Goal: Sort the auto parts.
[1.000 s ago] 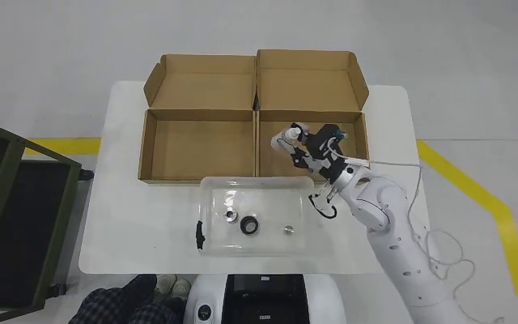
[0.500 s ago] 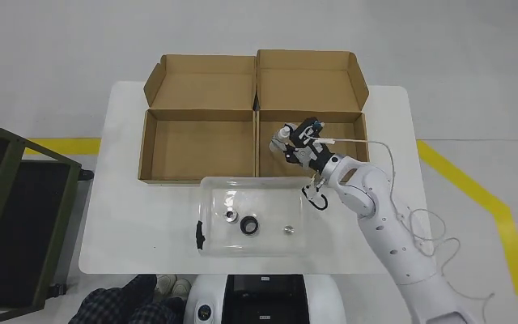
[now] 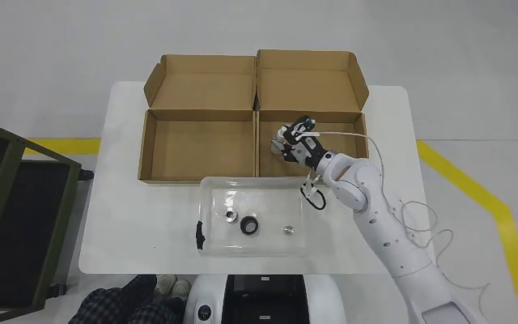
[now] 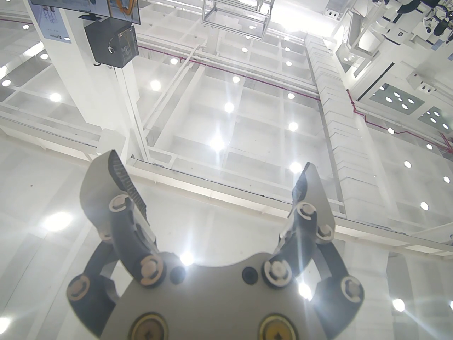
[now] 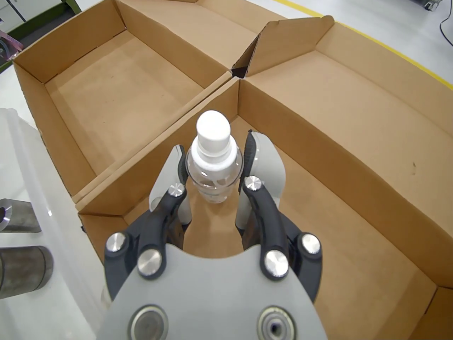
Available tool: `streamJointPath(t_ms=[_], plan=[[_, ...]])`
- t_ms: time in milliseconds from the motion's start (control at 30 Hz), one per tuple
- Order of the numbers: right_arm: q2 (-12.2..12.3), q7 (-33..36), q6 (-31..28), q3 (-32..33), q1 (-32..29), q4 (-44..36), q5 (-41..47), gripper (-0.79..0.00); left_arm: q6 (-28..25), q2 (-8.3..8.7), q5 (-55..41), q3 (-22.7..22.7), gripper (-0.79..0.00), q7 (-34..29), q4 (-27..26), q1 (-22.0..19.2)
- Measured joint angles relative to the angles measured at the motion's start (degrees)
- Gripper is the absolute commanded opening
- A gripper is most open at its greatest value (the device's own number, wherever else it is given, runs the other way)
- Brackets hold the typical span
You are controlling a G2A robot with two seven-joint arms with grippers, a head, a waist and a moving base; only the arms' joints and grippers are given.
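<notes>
Right wrist view gives you the clearest look. Your right gripper (image 5: 216, 148) is clamped on a small clear bottle (image 5: 214, 168) with a white cap, one finger pressed against each side of its body. The cap points up, near the wall where the two cardboard boxes meet. The bottle sits over the floor of the right box (image 5: 354, 164), in the corner near that wall and near the clear bin (image 5: 32, 164). You cannot tell whether it touches the cardboard. The left box (image 5: 116, 86) stands just beside, its lid flap folded back. Behind the bin's clear wall you see two grey metal cylinders (image 5: 21, 270).

In the top view, the two boxes sit side by side and touching on the far half of the white table (image 3: 129, 202). The clear bin lies just in front of them, nearer the robot. The right arm lies to the right of the bin, with its gripper over the right box. Inside the bin you find a black ring (image 3: 250, 224), a metal ring (image 3: 232, 215) just beside it, and a small metal piece (image 3: 288, 230) a little apart toward the right. A black strip (image 3: 198, 235) lies at the bin's left end, and you cannot tell whether it is inside or against the outer wall.

In the left wrist view, your left gripper (image 4: 208, 164) points up at the ceiling (image 4: 226, 107). Its fingers are spread wide with nothing between them.
</notes>
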Motion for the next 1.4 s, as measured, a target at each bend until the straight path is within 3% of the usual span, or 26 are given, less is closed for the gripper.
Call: streamJointPath(t_ms=[133,200,233,267,367,567,767,1400], plan=[[0.0,0.3,0.3,0.0,-0.2,-0.1,-0.1,-0.551,0.0,0.00,0.0,0.0,0.000,0.0,0.0,0.0],[0.0,0.3,0.3,0.0,-0.2,-0.1,-0.2,-0.400,0.0,0.00,0.0,0.0,0.000,0.0,0.0,0.0],[0.0,0.4,0.4,0.0,-0.2,-0.2,-0.2,-0.185,0.0,0.00,0.0,0.0,0.000,0.0,0.0,0.0],[0.0,0.4,0.5,0.0,-0.2,-0.2,-0.2,-0.043,0.0,0.00,0.0,0.0,0.000,0.0,0.0,0.0],[-0.1,0.7,0.6,0.0,-0.3,-0.4,-0.2,0.000,0.0,0.00,0.0,0.0,0.000,0.0,0.0,0.0],[0.0,0.7,0.6,0.2,-0.5,-2.2,-1.1,0.000,0.0,0.00,0.0,0.0,0.000,0.0,0.0,0.0],[0.8,1.4,-0.1,2.4,-3.0,-9.2,-3.6,0.000,0.0,0.00,0.0,0.0,0.000,0.0,0.0,0.0],[3.3,11.2,-16.3,3.1,-13.8,-29.6,-2.1,0.000,0.0,0.00,0.0,0.0,0.000,0.0,0.0,0.0]])
